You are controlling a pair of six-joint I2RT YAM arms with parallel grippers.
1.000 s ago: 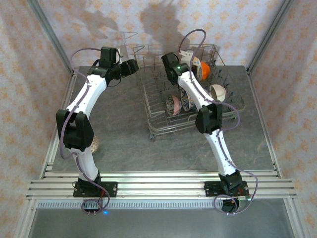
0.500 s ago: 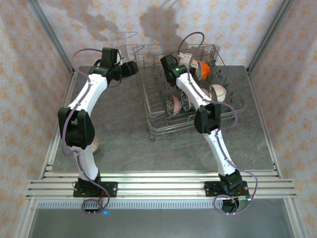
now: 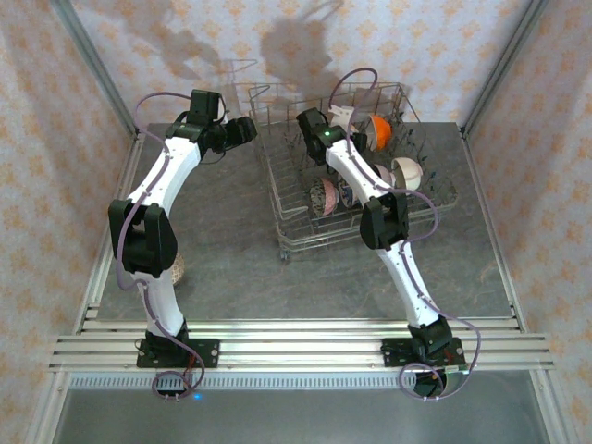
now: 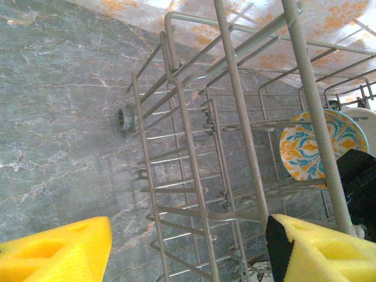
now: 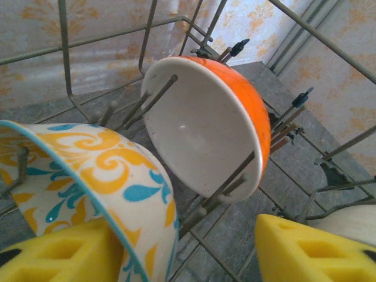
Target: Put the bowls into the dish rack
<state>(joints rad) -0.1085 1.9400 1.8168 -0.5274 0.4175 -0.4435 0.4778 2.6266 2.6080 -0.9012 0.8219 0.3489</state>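
Bowls [image 3: 324, 196] stand on edge among the tines of the dish rack [image 3: 319, 231]. At the rack's far edge the orange bowl [image 5: 235, 111] tilts with its white inside facing the yellow-and-blue patterned bowl [image 5: 106, 170] just beside it, which the frame cuts off at the left and bottom. A white bowl [image 3: 408, 171] leans at the rack's right edge. Some of the bowls near its near edge are partly hidden by the right arm. A lone bowl [image 3: 176, 270] by the table's left edge is mostly hidden behind the left arm. The right gripper [image 5: 185, 235] gapes with nothing clamped, one finger beside the patterned bowl; whether they touch is unclear. The left gripper [image 4: 188, 247] stands wide outside the rack's left wall.
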